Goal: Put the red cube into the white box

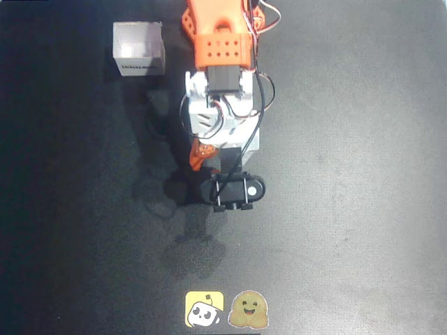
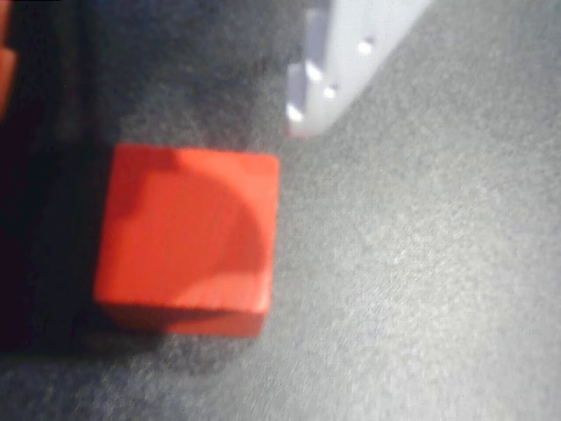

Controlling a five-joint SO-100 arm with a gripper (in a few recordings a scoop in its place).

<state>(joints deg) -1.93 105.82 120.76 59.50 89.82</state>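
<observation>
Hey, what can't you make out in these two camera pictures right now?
- Red cube: in the overhead view the arm covers where it would lie.
- Jaws: wrist view shows one pale finger, blurred; open or shut is unclear.
- White box: its side print is too small to read from overhead.

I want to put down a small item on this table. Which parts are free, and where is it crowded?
The whole right side of the dark table is bare, and so is the left side below the small white cardboard box. A strip above the two cartoon stickers is free too. The middle is crowded: the orange-and-white arm stands there, over the red cube.
</observation>
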